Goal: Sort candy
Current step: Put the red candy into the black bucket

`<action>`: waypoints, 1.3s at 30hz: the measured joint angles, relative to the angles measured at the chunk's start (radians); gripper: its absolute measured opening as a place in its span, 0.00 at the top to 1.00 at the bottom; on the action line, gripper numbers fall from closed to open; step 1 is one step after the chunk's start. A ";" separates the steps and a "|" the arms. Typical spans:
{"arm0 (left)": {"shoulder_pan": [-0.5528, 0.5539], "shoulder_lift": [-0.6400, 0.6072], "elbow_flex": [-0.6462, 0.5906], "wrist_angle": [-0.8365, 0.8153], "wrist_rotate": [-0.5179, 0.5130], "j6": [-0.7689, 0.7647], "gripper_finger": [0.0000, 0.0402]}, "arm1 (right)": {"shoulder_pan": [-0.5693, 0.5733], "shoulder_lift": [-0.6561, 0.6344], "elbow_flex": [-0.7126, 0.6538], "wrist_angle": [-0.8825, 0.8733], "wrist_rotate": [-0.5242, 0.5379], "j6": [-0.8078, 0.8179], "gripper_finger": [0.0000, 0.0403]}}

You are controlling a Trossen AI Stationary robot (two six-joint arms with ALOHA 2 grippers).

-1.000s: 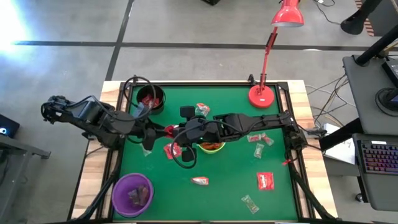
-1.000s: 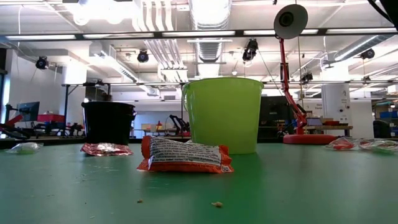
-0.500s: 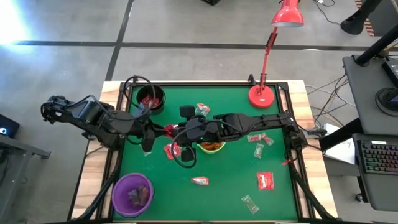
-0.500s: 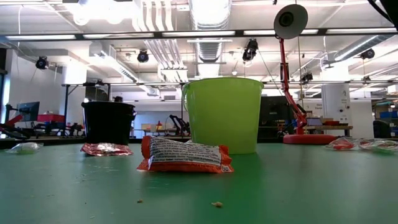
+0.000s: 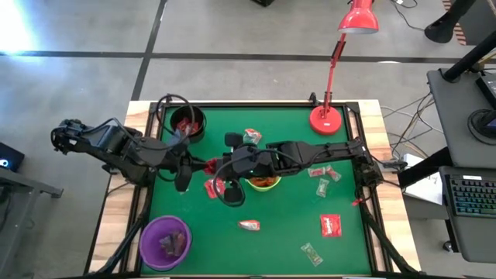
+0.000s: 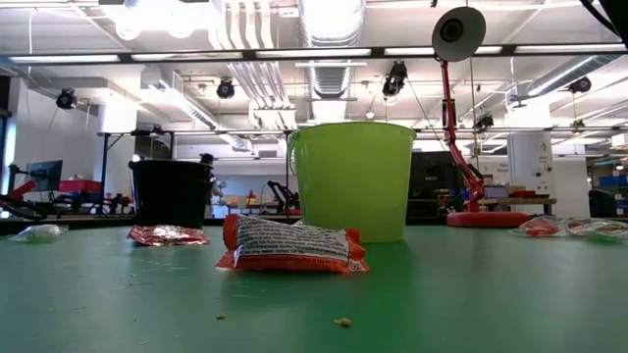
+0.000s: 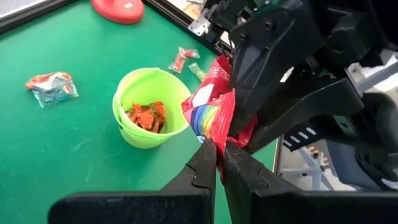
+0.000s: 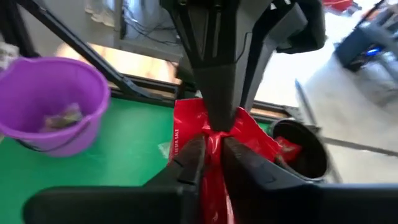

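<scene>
The red packet (image 7: 214, 115) hangs between both grippers above the desk (image 5: 279, 232): left fingers (image 7: 208, 163) closed on it, right fingers (image 8: 194, 157) also pinching it, black bowl (image 5: 188, 124) near the left arm

- The left arm (image 5: 116, 151) is dark and made of blocky segments, and a black cable makes a loop near it.
- The right arm (image 5: 325, 151) is long, dark and slim.
- The fingers (image 7: 205, 168) are matte black, tapered, with stepped inner edges.
</scene>
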 joint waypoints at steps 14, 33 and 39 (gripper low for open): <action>0.000 -0.001 0.000 -0.045 -0.003 0.000 1.00 | -0.002 -0.042 0.000 -0.025 0.123 -0.021 0.80; 0.160 -0.008 0.000 -0.417 -0.171 -0.019 1.00 | -0.019 -0.148 0.000 -0.340 0.243 0.032 0.80; 0.259 -0.008 0.000 -0.447 -0.207 0.016 1.00 | -0.074 -0.148 0.000 -0.478 0.246 0.035 0.80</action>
